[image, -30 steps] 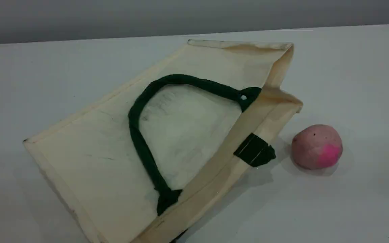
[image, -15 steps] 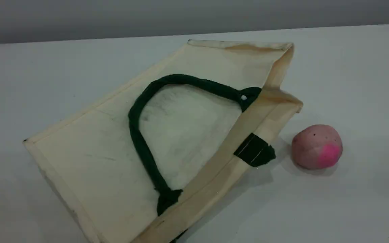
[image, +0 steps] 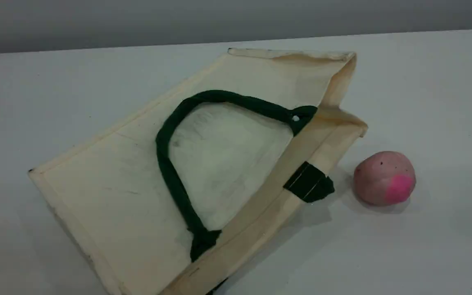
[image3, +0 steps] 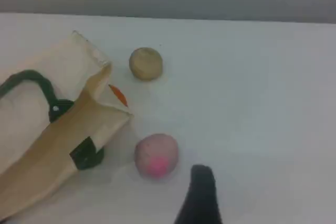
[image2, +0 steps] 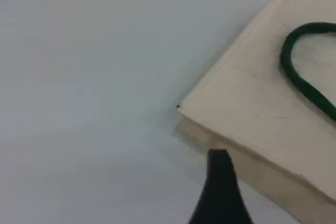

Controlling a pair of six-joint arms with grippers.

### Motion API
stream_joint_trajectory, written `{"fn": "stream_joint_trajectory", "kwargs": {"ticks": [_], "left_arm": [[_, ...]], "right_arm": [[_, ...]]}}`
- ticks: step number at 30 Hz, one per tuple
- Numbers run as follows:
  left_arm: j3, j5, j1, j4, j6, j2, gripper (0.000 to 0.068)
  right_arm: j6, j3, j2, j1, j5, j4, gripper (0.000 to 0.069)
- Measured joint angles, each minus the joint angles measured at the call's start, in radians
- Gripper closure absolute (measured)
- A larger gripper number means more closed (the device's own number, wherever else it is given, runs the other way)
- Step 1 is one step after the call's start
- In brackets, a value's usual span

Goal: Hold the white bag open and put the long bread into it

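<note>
In the left wrist view, the left gripper (image2: 219, 182) shows as one dark fingertip at the bottom centre of the frame, hanging above the table (image2: 84, 77) just before the near corner of the white bag (image2: 252, 103). The bag fills the right side of that frame, lying flat, with a curve of its green handle (image2: 294, 72) at the right edge. The fingertip touches nothing; its jaws stand wide apart and empty.

The scene view shows neither arm. There the bag lies slantwise from lower left to upper right, its handle looped flat on the upper panel, its mouth toward the right with a green patch (image: 309, 182) on the rim. A pink ball (image: 384, 178) sits just right of the mouth, apart from it.

The right wrist view alone shows more: a small round beige bun (image3: 146, 63) in the upper centre, and an orange sliver (image3: 118, 95) peeping past the bag's mouth edge, mostly hidden; whether it is the long bread cannot be told. The right gripper (image3: 199, 195), one dark fingertip at bottom centre, hangs just right of the pink ball, jaws spread and holding nothing.

Bare table lies open to the left of the bag and across the whole right side.
</note>
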Motion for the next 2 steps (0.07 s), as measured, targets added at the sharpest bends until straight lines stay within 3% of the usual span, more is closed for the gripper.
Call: {"fn": "stream_joint_trajectory", "kwargs": {"ticks": [2], "left_arm": [[0.0, 0.0, 0.0, 0.0, 0.0, 0.0, 0.0209]], "right_arm": [[0.0, 0.0, 0.0, 0.0, 0.0, 0.0, 0.0148]]}}
